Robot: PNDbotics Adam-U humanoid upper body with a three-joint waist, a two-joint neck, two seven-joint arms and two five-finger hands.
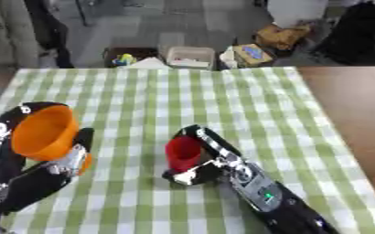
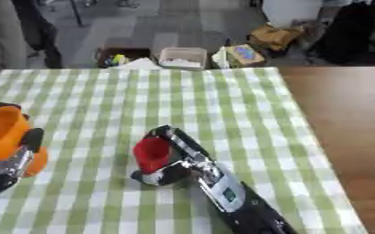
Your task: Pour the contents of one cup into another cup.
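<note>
Holding light, stiff cups by their sides — left hand (image 1: 59,167) wraps orange cup (image 1: 45,132), right hand (image 1: 215,160) wraps red cup (image 1: 183,153) at 3 o'clock.

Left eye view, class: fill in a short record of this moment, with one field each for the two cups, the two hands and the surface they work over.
orange cup: lifted, tilted, mouth facing the camera
red cup: low over the cloth, near the middle
left hand: curled round the orange cup
right hand: curled round the red cup
surface: green and white checked cloth on a brown table
cup contents: cannot tell
</note>
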